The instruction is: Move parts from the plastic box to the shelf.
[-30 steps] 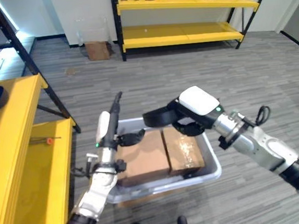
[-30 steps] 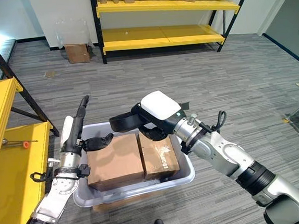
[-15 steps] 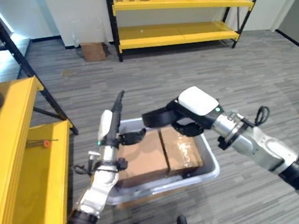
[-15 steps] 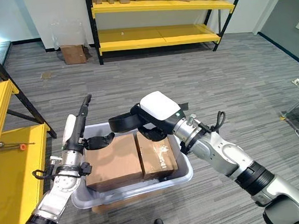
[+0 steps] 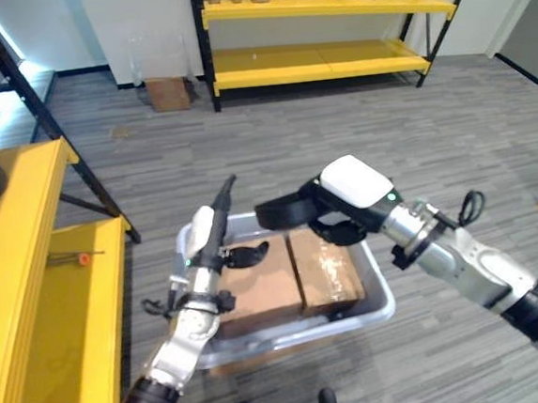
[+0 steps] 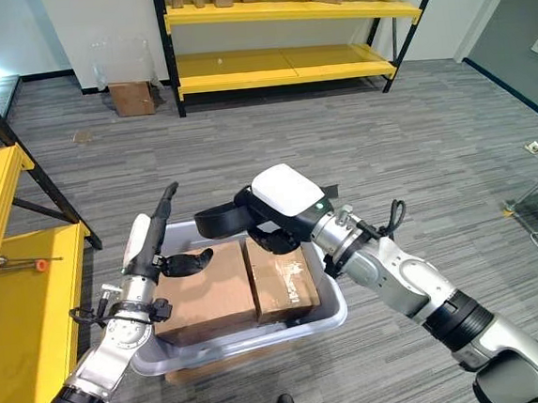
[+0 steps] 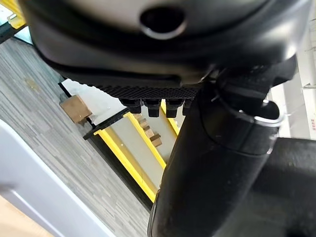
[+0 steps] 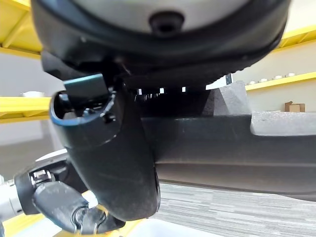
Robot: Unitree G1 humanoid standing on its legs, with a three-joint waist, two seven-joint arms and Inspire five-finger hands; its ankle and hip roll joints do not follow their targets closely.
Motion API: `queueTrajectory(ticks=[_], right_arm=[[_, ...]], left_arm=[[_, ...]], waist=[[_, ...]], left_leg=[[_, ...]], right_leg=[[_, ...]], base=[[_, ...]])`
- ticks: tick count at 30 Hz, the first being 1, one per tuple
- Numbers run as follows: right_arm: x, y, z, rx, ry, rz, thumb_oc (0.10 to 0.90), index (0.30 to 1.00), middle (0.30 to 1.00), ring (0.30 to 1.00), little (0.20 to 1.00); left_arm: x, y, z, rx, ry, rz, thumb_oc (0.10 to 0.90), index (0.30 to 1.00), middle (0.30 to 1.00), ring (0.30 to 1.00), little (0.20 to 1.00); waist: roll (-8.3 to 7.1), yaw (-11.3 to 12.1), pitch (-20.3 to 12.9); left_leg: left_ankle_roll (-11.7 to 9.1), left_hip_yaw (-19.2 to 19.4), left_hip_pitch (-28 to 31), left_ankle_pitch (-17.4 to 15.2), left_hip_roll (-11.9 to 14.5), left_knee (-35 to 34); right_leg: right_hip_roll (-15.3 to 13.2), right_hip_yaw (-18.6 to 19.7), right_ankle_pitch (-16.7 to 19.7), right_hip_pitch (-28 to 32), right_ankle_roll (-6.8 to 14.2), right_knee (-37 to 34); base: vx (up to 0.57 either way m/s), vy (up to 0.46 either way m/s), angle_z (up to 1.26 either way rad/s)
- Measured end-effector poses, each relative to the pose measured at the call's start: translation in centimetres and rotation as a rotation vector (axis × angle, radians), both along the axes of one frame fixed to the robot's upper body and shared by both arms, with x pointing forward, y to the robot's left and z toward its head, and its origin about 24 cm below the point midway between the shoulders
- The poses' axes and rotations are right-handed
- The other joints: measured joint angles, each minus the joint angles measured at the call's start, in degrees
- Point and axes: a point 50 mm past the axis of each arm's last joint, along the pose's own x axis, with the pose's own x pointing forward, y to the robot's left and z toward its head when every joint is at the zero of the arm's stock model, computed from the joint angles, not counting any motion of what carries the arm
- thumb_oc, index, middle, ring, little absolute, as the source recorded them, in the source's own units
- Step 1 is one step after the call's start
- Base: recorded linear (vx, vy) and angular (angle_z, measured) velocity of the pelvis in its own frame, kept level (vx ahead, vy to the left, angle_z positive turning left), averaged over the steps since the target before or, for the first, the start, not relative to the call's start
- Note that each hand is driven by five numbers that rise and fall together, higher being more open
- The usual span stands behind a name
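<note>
A grey plastic box (image 5: 383,303) stands on a cardboard box and holds two brown cartons side by side. My left hand (image 5: 205,237) hovers over the near left part of the left carton (image 5: 263,294), fingers straight and pointing up and away, thumb stretched out above the carton's top. My right hand (image 6: 272,218), with its white cover, hangs over the far end of the right carton (image 6: 286,285), which has glossy tape on top. Its fingers (image 5: 275,211) are closed on a black part that sticks out toward my left. The box's pale rim (image 7: 44,197) shows past the left hand.
A yellow shelf (image 5: 31,279) runs along my left, with a small red-tipped tool (image 5: 84,258) on its lower level. A second yellow rack (image 5: 323,60) with cartons stands at the far wall. A loose cardboard box (image 5: 167,92) sits on the floor beside it.
My left hand has shifted a little to the right, further over the left carton, and leans more that way. The right hand has stayed put. The camera moved slightly early on.
</note>
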Motion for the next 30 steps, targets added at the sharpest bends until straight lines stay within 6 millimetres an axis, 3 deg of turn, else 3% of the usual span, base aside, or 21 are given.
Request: queueTrajectory(ticks=[12,30], right_arm=[[0.0,0.1,0.0,0.016,0.01,0.007,0.4,0.3,0.3,0.3,0.3],[-0.2,2.3,-0.3,-0.022,0.028,0.094,0.4,0.3,0.3,0.3,0.3]], left_arm=[[-0.1,-0.4,-0.2,0.003,0.006,-0.016,0.9,1.0,1.0,1.0,1.0],[0.1,-0.5,0.0,0.01,-0.003,-0.018,0.9,1.0,1.0,1.0,1.0]], waist=[[0.03,0.0,0.0],[0.1,0.1,0.0]], left_leg=[[0.0,-0.1,0.0,0.0,0.0,0.0],[0.0,-0.2,0.0,0.0,-0.1,0.0]], right_leg=[[0.0,0.0,0.0,0.1,0.0,0.0],[-0.1,-0.1,0.0,0.1,0.0,0.0]], base=[[0.0,0.0,0.0],[0.0,0.0,0.0]])
